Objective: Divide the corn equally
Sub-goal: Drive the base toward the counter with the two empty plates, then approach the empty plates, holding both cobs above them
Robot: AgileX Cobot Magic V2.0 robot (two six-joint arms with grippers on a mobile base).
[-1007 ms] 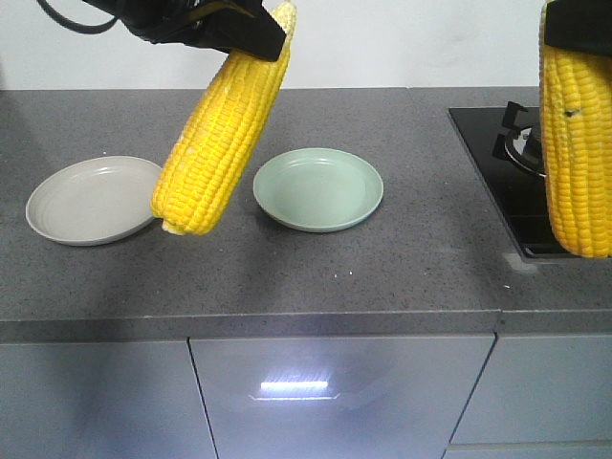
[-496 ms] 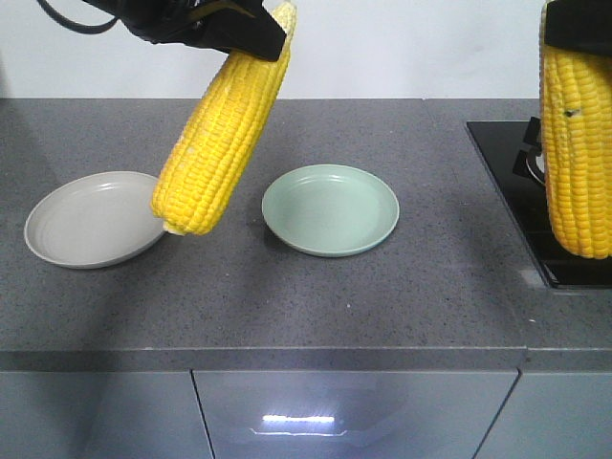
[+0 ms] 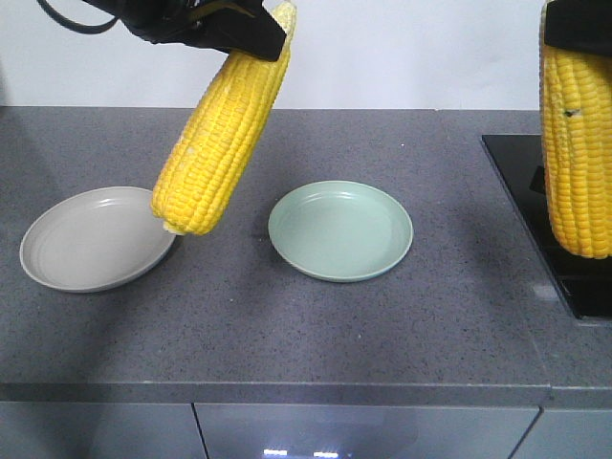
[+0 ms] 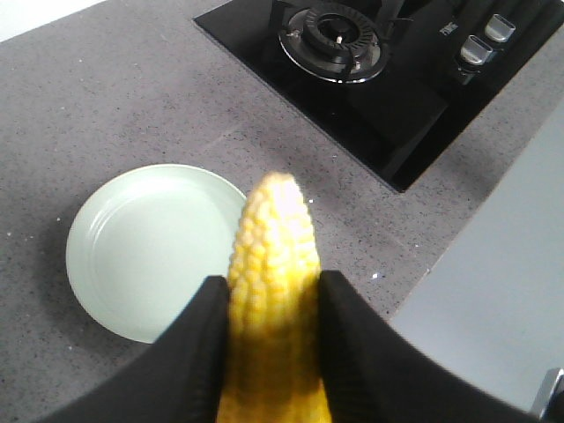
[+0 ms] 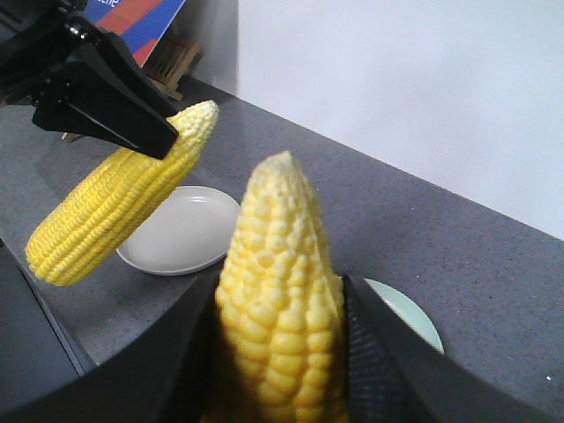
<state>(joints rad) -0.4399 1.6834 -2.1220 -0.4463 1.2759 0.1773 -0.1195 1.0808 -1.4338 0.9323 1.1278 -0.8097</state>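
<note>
Up close, the left gripper (image 3: 239, 33) pinches the thin end of the first corn cob (image 3: 220, 134). It hangs tilted in the air, with its fat end pointing down to 7 o'clock. The right gripper (image 5: 282, 352) pinches the second corn cob (image 3: 577, 143), which hangs straight down. Farther back, on the grey counter (image 3: 287, 325), sits the green plate (image 3: 339, 229). The grey plate (image 3: 67, 253) is at its 9 o'clock, apart from it. The black stove (image 3: 521, 182) is at its 3 o'clock.
</note>
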